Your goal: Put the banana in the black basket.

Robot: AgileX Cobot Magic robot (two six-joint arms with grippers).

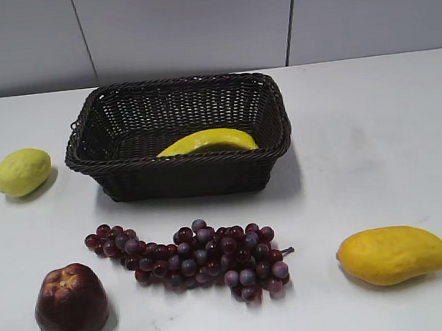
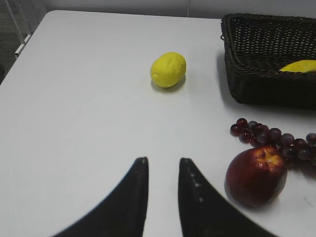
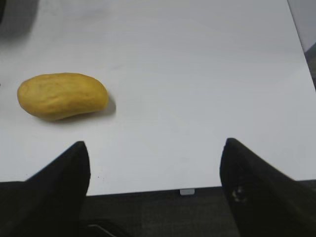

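The banana (image 1: pixel 209 141) is long, curved and bright yellow. It lies inside the black basket (image 1: pixel 107 123), along its front wall. Its tip also shows in the left wrist view (image 2: pixel 301 66), inside the basket (image 2: pixel 256 84). My left gripper (image 2: pixel 162 160) hovers over bare table near the front left, its fingers a narrow gap apart with nothing between them. My right gripper (image 3: pixel 154 144) is wide open and empty above the table's front right edge. Neither gripper shows in the exterior view.
A yellow-green lemon (image 1: pixel 22 171) lies left of the basket. A dark red apple (image 1: pixel 70 303) and a bunch of purple grapes (image 1: pixel 195 258) lie in front of it. An orange-yellow mango (image 1: pixel 394 254) lies at the front right, also in the right wrist view (image 3: pixel 62 96).
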